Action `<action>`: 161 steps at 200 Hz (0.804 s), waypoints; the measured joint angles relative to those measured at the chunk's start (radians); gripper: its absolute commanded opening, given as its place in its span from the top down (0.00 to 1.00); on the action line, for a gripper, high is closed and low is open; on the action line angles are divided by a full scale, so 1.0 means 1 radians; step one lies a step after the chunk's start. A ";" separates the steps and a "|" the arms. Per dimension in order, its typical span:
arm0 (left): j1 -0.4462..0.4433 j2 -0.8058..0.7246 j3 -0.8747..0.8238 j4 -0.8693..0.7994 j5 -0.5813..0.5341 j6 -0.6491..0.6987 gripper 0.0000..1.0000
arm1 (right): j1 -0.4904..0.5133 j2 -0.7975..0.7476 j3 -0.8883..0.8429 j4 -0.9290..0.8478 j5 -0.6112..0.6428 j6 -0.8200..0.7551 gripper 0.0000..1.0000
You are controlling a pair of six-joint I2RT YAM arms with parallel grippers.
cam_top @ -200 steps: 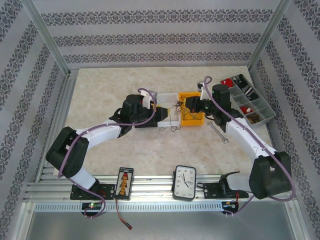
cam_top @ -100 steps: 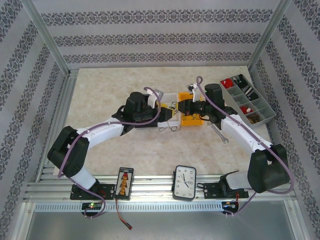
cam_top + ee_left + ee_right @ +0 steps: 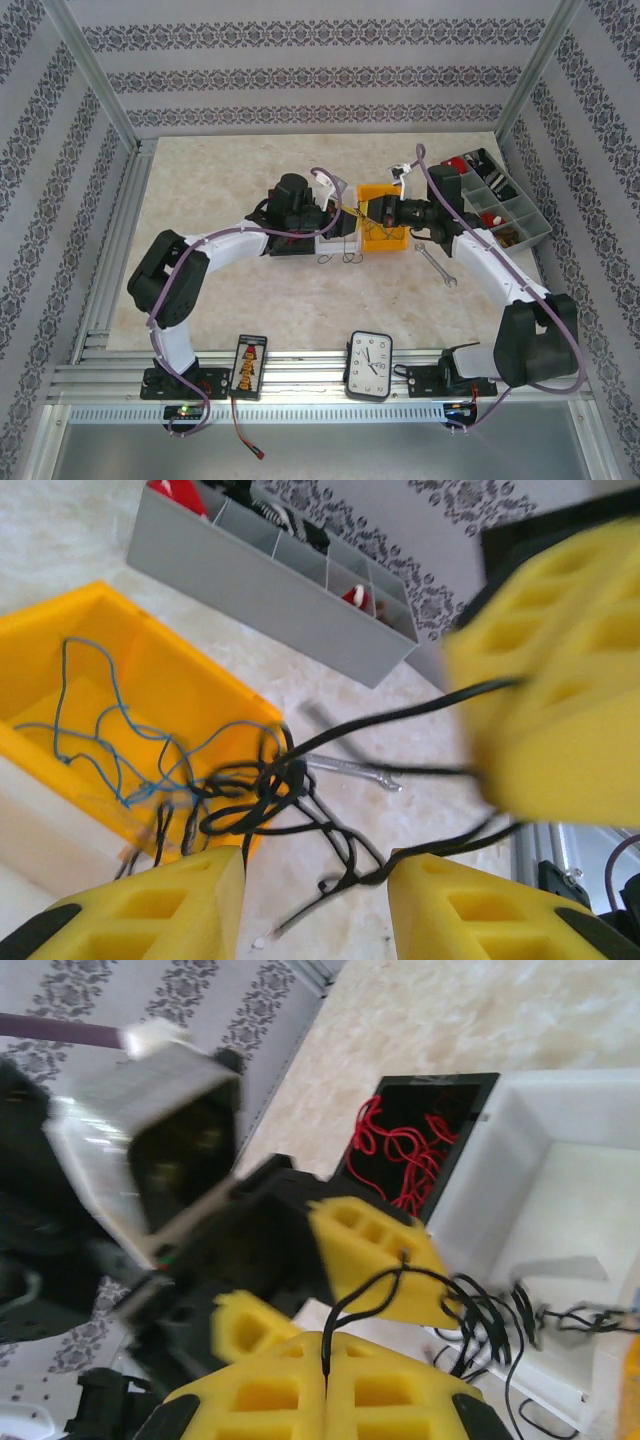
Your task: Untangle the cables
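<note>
Right wrist: right pincer (image 3: 325,1380) pinches a black cable (image 3: 350,1302); left pincer (image 3: 312,880), spread, has the tangle (image 3: 270,785) just ahead. We should pull away gently.

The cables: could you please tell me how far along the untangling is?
Partly done: red wires lie apart in the black bin, and blue wires mostly sit in the yellow bin. In hand: the right fingers are shut on a black wire from the knot; the left fingers stand open beside it. Remaining: that black knot, blue strands seemingly caught in it, at the yellow bin's corner.
</note>
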 measured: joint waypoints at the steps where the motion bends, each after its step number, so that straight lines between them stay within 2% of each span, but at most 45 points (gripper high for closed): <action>1: 0.000 0.002 0.000 0.000 0.000 0.000 0.57 | -0.001 -0.001 0.000 0.000 -0.001 0.001 0.95; 43: 0.000 0.009 0.001 0.001 -0.002 -0.002 0.57 | -0.023 -0.019 -0.016 0.022 -0.047 0.030 0.95; 71: -0.001 0.027 0.023 0.002 -0.003 -0.017 0.63 | -0.023 -0.019 -0.032 0.050 -0.062 0.055 0.95; 80: -0.002 0.038 0.039 0.002 -0.005 -0.018 0.69 | -0.023 -0.018 -0.035 0.056 -0.066 0.064 0.95; 109: -0.008 0.067 0.063 0.010 -0.021 -0.032 1.00 | -0.023 -0.018 -0.036 0.066 -0.068 0.073 0.94; 119: -0.009 0.070 0.063 0.008 -0.032 -0.036 1.00 | -0.023 -0.018 -0.037 0.067 -0.067 0.074 0.92; 129: -0.008 0.071 0.063 0.008 -0.039 -0.041 1.00 | -0.025 -0.019 -0.040 0.067 -0.066 0.076 0.86; 147: -0.008 0.066 0.051 0.020 -0.063 -0.053 1.00 | -0.034 -0.020 -0.046 0.063 -0.048 0.079 0.61; 161: -0.007 0.051 0.018 0.033 -0.076 -0.073 1.00 | -0.050 -0.031 -0.059 0.058 -0.013 0.081 0.52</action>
